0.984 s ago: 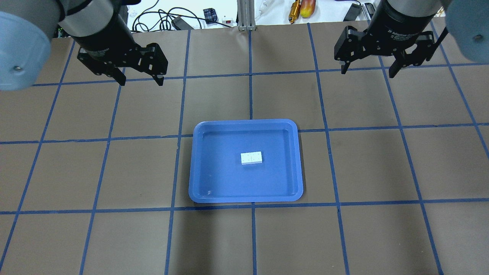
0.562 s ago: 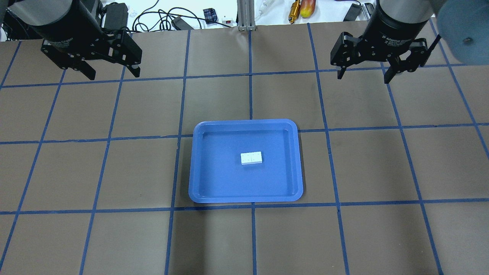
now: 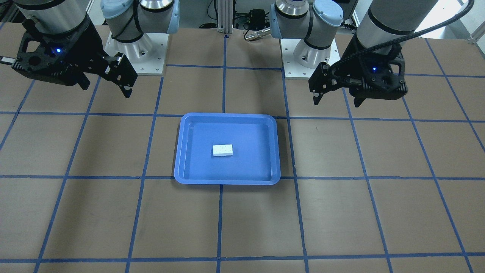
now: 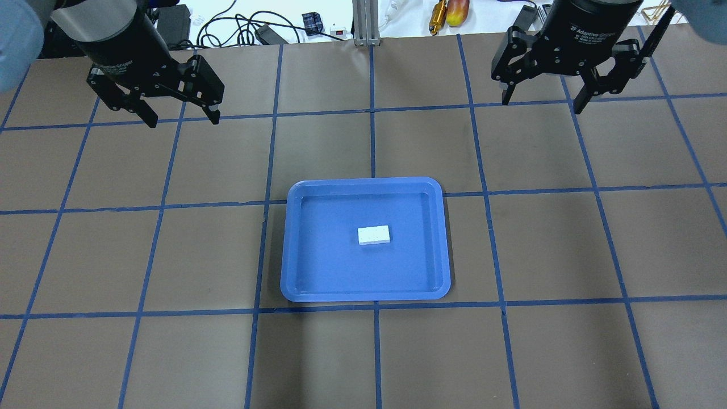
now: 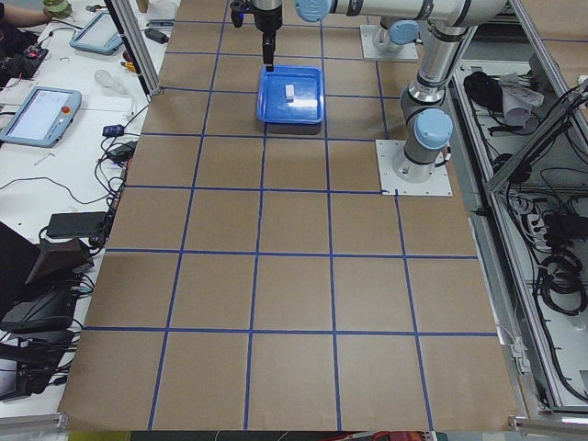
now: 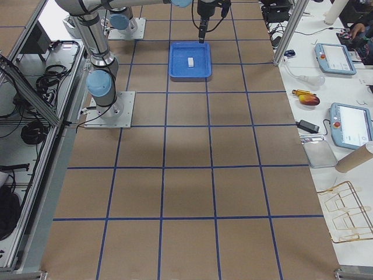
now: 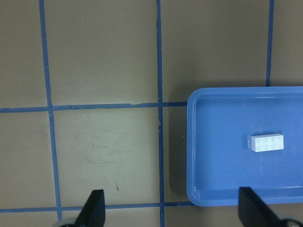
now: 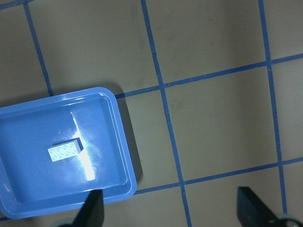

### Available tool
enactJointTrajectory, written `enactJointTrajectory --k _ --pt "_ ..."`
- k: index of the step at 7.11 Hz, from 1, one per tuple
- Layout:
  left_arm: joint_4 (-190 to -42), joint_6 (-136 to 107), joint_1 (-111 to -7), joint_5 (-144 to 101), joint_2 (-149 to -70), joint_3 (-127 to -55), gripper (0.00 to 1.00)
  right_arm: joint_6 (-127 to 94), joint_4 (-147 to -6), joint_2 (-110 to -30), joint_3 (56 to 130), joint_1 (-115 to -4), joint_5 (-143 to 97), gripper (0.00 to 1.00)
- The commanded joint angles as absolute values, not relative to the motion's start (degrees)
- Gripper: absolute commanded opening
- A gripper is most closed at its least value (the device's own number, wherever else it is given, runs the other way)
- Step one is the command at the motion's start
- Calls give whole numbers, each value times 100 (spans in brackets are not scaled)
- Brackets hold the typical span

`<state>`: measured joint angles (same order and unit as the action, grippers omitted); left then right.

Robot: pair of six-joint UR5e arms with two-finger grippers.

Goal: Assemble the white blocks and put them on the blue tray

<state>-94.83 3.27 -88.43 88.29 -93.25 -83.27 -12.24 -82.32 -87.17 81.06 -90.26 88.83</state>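
Note:
The two white blocks (image 4: 374, 234) are joined into one small white rectangle lying flat in the middle of the blue tray (image 4: 295, 244). They also show in the front view (image 3: 222, 150), the left wrist view (image 7: 268, 143) and the right wrist view (image 8: 64, 151). My left gripper (image 4: 183, 117) hangs open and empty high above the table, far back left of the tray. My right gripper (image 4: 542, 102) hangs open and empty far back right of the tray. Both are well apart from the tray.
The table is brown with a grid of blue tape lines. Cables, a power brick and small tools (image 4: 446, 12) lie on the white bench beyond the far edge. The two arm bases (image 3: 136, 49) stand on the robot's side of the table.
My left gripper has swung back and outward, then slightly inward. My right gripper has stayed about where it was. The joined blocks and tray have not moved.

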Motion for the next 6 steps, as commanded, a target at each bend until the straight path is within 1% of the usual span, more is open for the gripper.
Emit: enactJointTrajectory --k 1,6 --pt "-9545 334 -8886 8964 -9343 -8279 100 -1230 -8218 -8701 8104 -9026 8868 100" --pt "-9492 343 -8877 8974 -9343 -8279 100 -1230 -8227 -8684 8112 -9035 8930 100"
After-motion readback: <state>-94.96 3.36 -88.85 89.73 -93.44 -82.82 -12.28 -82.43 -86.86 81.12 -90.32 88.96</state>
